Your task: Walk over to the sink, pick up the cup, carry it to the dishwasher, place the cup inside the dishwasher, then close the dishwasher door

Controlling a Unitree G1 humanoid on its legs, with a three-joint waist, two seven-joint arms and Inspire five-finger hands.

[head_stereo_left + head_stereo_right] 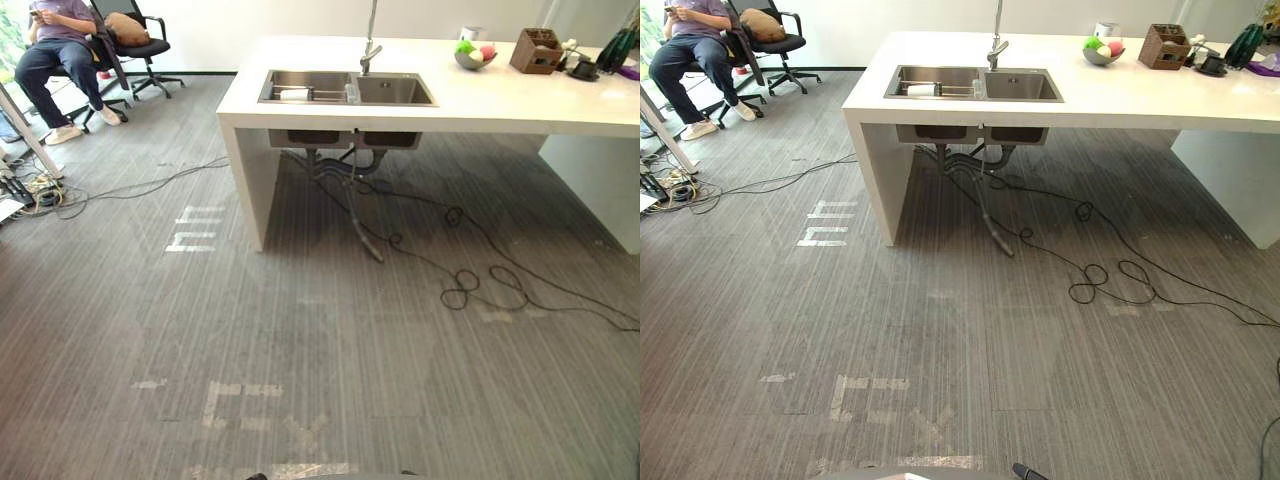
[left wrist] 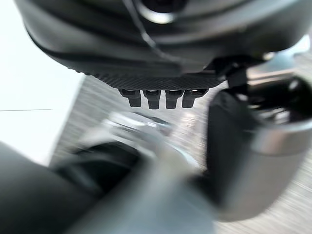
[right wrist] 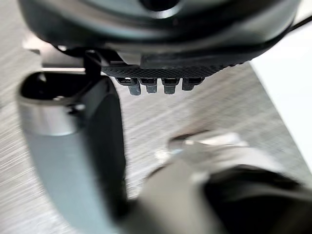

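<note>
Step in hand, by my judgement: the walk to the sink, with the whole task ahead. The approach should run straight up the grey striped floor (image 1: pixel 320 330) to the white table (image 1: pixel 500 100) across the upper frame. It should end square to the double steel sink (image 1: pixel 345 88) at the table's left end, close enough for a reach over the rim. A drain hose (image 1: pixel 365 240) trails from under the sink onto the floor at centre, so the feet should stop short of it.

The white cup (image 1: pixel 295 93) appears to lie on its side in the left basin, left of the faucet (image 1: pixel 370 50).

The left hand (image 2: pixel 156 73) and right hand (image 3: pixel 161 68) hang empty, their fingers (image 2: pixel 151 97) straight in a row and clamped on nothing.

Room: a seated person (image 1: pixel 60 40) on an office chair (image 1: pixel 140 45) is at the upper left. Pale tape marks (image 1: pixel 195 230) lie on the floor at left of centre. A brown box (image 1: pixel 537 52) and a fruit bowl (image 1: pixel 474 55) stand on the table at the upper right.
</note>
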